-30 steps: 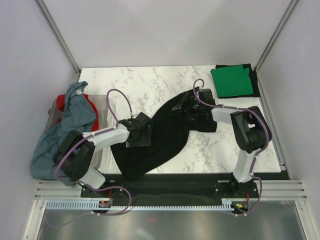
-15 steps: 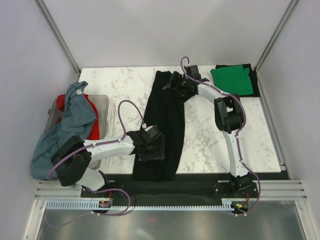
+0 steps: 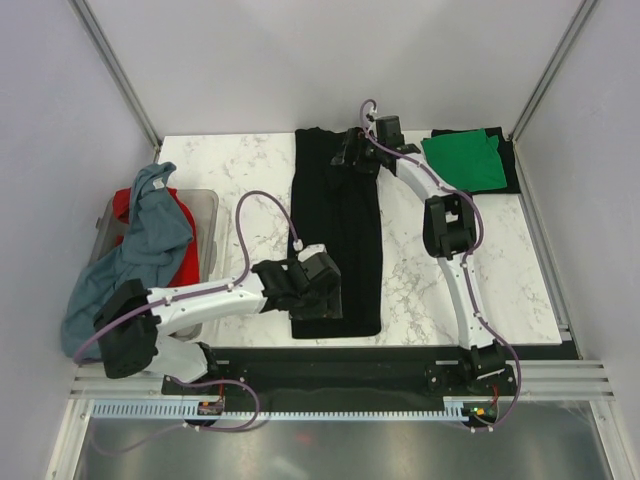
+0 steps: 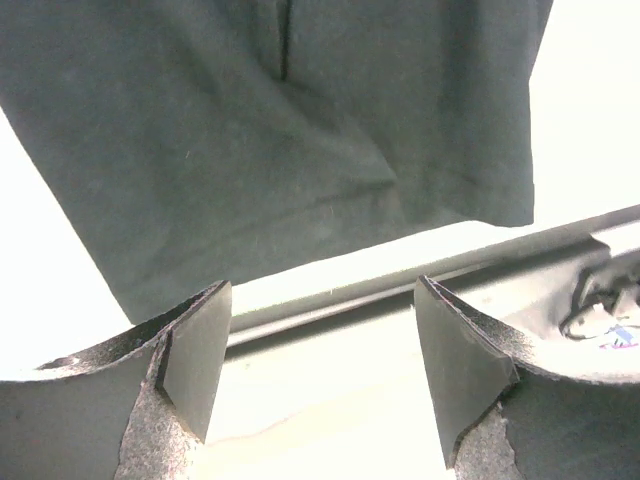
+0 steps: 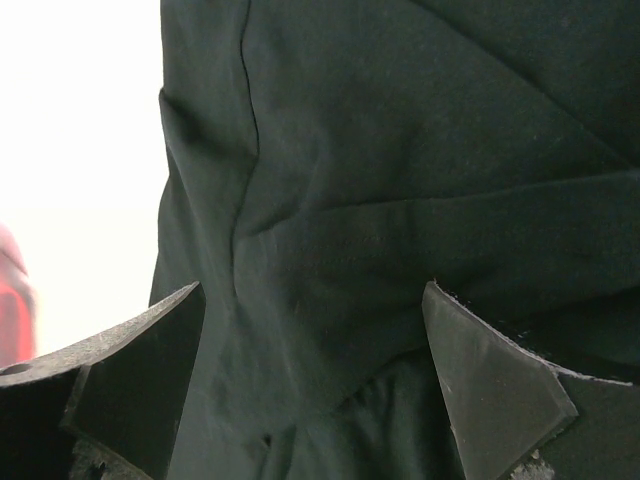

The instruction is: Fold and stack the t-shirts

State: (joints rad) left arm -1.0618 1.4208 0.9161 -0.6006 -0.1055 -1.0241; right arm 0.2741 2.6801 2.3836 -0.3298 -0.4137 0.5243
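Note:
A black t-shirt (image 3: pixel 335 230) lies on the marble table as a long narrow strip that runs from the far edge to the near edge. My left gripper (image 3: pixel 322 303) hovers over its near end, open; in the left wrist view the gripper (image 4: pixel 320 370) holds nothing, and the shirt's hem (image 4: pixel 300 150) lies just ahead. My right gripper (image 3: pixel 352 160) is at the far end, open above the dark cloth (image 5: pixel 400 200), and in its wrist view the gripper (image 5: pixel 310 380) holds nothing. A folded green t-shirt (image 3: pixel 462 160) rests on a folded black one (image 3: pixel 508 165) at the back right.
A translucent grey bin (image 3: pixel 205 225) stands on the table's left side. A grey-blue shirt (image 3: pixel 140 245) drapes over it and a red one (image 3: pixel 185 258) lies inside. Purple cables loop over both arms. Grey walls close in on both sides.
The black t-shirt went from lying diagonally and bunched to a straight strip. My left arm swung right to its near end. The right arm stretched out to its far end.

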